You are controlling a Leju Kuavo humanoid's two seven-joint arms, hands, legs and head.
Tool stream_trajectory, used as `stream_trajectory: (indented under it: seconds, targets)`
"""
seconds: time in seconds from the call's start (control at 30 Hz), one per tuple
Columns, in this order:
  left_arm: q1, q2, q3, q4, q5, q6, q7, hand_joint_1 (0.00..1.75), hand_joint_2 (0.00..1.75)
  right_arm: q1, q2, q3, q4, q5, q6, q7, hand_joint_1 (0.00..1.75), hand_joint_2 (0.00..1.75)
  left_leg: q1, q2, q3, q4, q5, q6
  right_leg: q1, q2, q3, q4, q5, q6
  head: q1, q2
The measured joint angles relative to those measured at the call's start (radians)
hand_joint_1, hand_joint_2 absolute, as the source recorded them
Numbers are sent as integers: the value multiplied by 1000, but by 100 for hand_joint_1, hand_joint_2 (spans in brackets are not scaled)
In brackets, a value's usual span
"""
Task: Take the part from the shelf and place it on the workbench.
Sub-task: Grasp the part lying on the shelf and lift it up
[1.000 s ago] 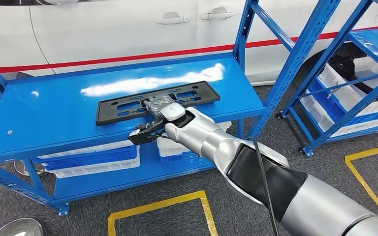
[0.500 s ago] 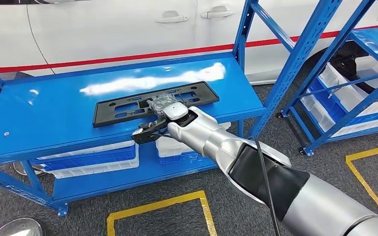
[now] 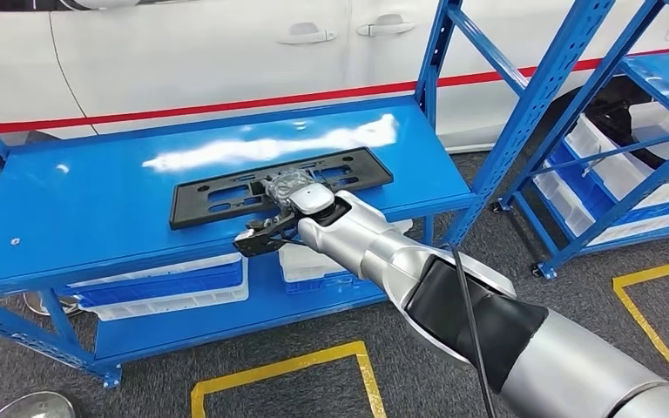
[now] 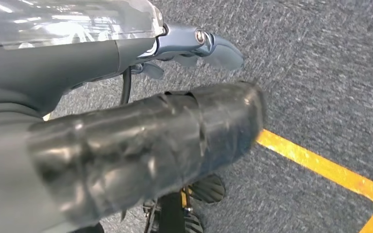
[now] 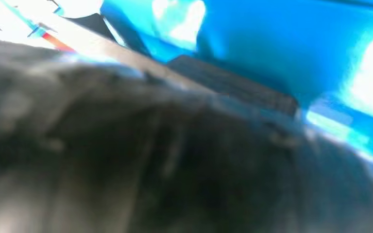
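My right robot hand reaches over the front edge of the blue worktop, fingers open over the near edge of the black license plate frame, its wrist camera mount at the worktop's lip. The frame lies flat along the middle of the worktop. My left robot hand hangs over grey carpet with a yellow floor line, holding nothing, fingers apart. Behind the worktop stands a white car; blue shelving with white bins stands at right.
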Motion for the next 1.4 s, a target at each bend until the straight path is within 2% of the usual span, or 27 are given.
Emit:
stream_trajectory:
  seconds: [0.07,0.13,0.17,0.2,0.23,0.27,0.3,0.37,0.4,0.47,0.53,0.6,0.67,0.7,0.73,0.77,0.83,0.9,1.03,1.1,1.17,1.2,1.23,1.27,1.33,1.37,1.4]
  targets:
    - [0,-1,0,0,0,-1,-1,0,0,-3,-2,0,0,0,0,0,0,0,4,0,4,-5,1,9,-3,-1,-25,58,-38,10,0,0]
    - [0,0,0,0,0,-1,-2,0,0,-2,-4,0,0,0,0,0,0,0,3,1,4,-5,-1,14,-7,-2,-87,186,-99,19,0,0]
    - [0,0,0,0,0,-1,-2,0,0,1,-4,0,1,0,0,0,0,0,3,1,4,-5,-1,15,-8,-2,-119,247,-119,22,0,0]
    - [0,0,1,0,0,-1,-2,0,0,5,-4,0,1,0,0,0,0,0,2,0,5,-5,-2,16,-9,-2,-138,280,-121,22,0,0]
    - [0,0,1,0,0,-1,-2,0,0,7,-4,0,2,0,0,0,0,0,1,-1,6,-5,-3,16,-8,-2,-138,273,-103,19,0,0]
    - [0,0,1,0,0,-1,-2,0,0,8,-5,0,2,0,0,0,0,0,-1,-2,9,-5,-3,16,-7,-2,-119,226,-68,13,0,0]
    - [0,0,1,0,0,-2,-2,0,0,6,-5,0,2,0,0,0,0,0,-3,-2,12,-5,-4,16,-3,-2,-86,153,-28,2,0,0]
    - [-1,-3,1,0,-1,-2,-4,0,0,-1,-6,0,2,-2,0,0,0,0,-6,-3,14,-7,-6,13,5,-3,-27,29,20,-20,0,0]
    - [-1,-5,1,0,-1,-2,-4,0,0,-4,-6,0,2,-3,0,0,0,0,-5,-2,15,-8,-6,10,9,-3,-15,0,25,-27,0,0]
    - [-2,-6,1,0,-4,-2,-2,0,0,-6,-6,0,2,-6,0,-2,0,0,-3,-1,16,-13,-4,1,13,-4,-10,-16,24,-34,0,0]
    - [-1,-5,1,0,-10,-2,-2,0,0,-6,-6,0,1,-9,0,-3,0,0,-4,1,14,-2,-15,-7,5,-7,4,-37,33,-36,0,0]
    - [0,-4,1,0,-14,-2,-4,0,0,-7,-6,0,0,-12,-1,-3,0,0,-3,1,-18,76,-62,-15,-4,-10,16,-54,40,-37,0,0]
    - [0,-4,1,0,-15,-4,-4,0,0,-2,-5,0,0,-16,-1,-4,0,0,0,1,-77,202,-119,-24,-5,-9,18,-55,39,-39,0,0]
    - [0,-4,1,0,-15,-4,-3,0,0,3,-5,0,0,-17,-1,-5,0,0,3,2,-98,241,-128,-28,-5,-9,18,-52,37,-38,0,0]
    - [0,-3,1,0,-15,-4,-3,0,0,8,-5,0,0,-17,-1,-5,0,0,5,2,-103,246,-117,-32,-6,-8,18,-49,34,-35,0,0]
    - [0,-2,1,0,-15,-5,-3,0,0,11,-5,0,0,-18,-2,-5,0,0,7,2,-88,212,-89,-35,-8,-8,18,-43,29,-32,0,0]
    - [0,0,2,0,-15,-7,-3,0,0,14,-5,0,0,-18,-4,-6,0,0,10,4,-27,86,-28,-39,-10,-6,17,-26,14,-19,-1,0]
    - [0,1,2,0,-15,-9,-3,0,0,14,-6,0,0,-18,-5,-8,0,0,9,3,9,12,-13,-29,-7,-5,11,-10,2,-7,0,0]
    - [2,0,5,0,-16,-11,-2,0,0,14,-6,0,0,-22,-6,-13,0,0,8,1,15,2,-16,-8,-7,-4,3,7,-11,8,0,0]
    - [1,-1,6,0,-18,-13,-3,0,0,12,-7,0,0,-26,-5,-16,0,0,11,2,20,-2,-16,2,-10,-4,-33,82,-52,17,0,0]
    - [1,0,7,0,-25,-14,-5,0,0,16,-7,1,0,-32,-5,-18,0,0,10,2,21,-2,-19,8,-13,-4,-102,211,-101,23,0,0]
    - [1,0,7,0,-29,-14,-5,0,0,20,-8,2,0,-35,-5,-19,0,0,9,1,23,-2,-21,9,-14,-4,-132,260,-110,23,0,0]
    - [1,0,7,0,-32,-13,-4,0,0,25,-8,4,0,-37,-5,-19,0,0,9,0,25,-2,-24,10,-14,-4,-147,274,-99,22,0,0]
    - [1,0,7,0,-34,-11,-2,0,0,29,-9,6,1,-39,-6,-19,0,44,8,-2,29,-2,-26,11,-14,-4,-144,251,-70,18,0,0]
    - [2,-1,7,0,-36,-11,2,0,0,31,-12,11,1,-41,-11,-20,0,131,7,-4,38,-3,-32,10,-8,-4,-95,125,11,1,0,0]
    - [1,-3,7,0,-37,-12,3,0,0,31,-13,12,1,-44,-15,-20,0,175,6,-5,40,-5,-34,7,-3,-4,-70,66,39,-10,-1,0]
    - [1,-5,8,0,-38,-14,5,0,0,30,-13,14,1,-47,-18,-21,0,175,8,-4,40,-6,-35,3,4,-4,-53,25,52,-18,0,0]
